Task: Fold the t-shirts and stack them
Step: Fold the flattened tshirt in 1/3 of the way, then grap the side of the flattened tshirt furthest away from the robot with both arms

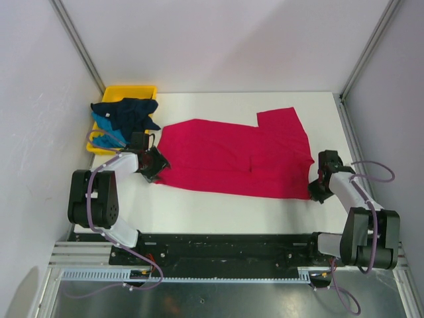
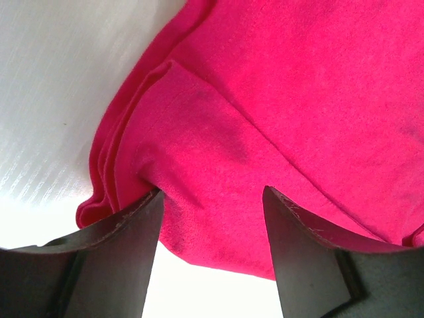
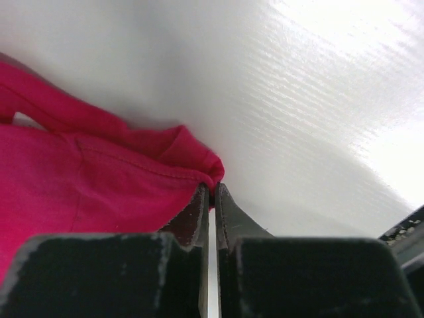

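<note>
Right gripper (image 3: pixel 212 192) has its fingers pressed together on a hem corner of the crimson-pink cloth t-shirt (image 1: pixel 238 156), close to the right edge of the white tabletop (image 1: pixel 218 212). Left gripper (image 2: pixel 212 245) has its fingers apart, straddling a folded edge of the same shirt near the left edge. The shirt lies spread flat across the middle of the tabletop. At the far left corner, a yellow plastic tray (image 1: pixel 132 91) holds a dark navy t-shirt (image 1: pixel 129 109) heaped over a teal-blue t-shirt (image 1: pixel 105 124).
</note>
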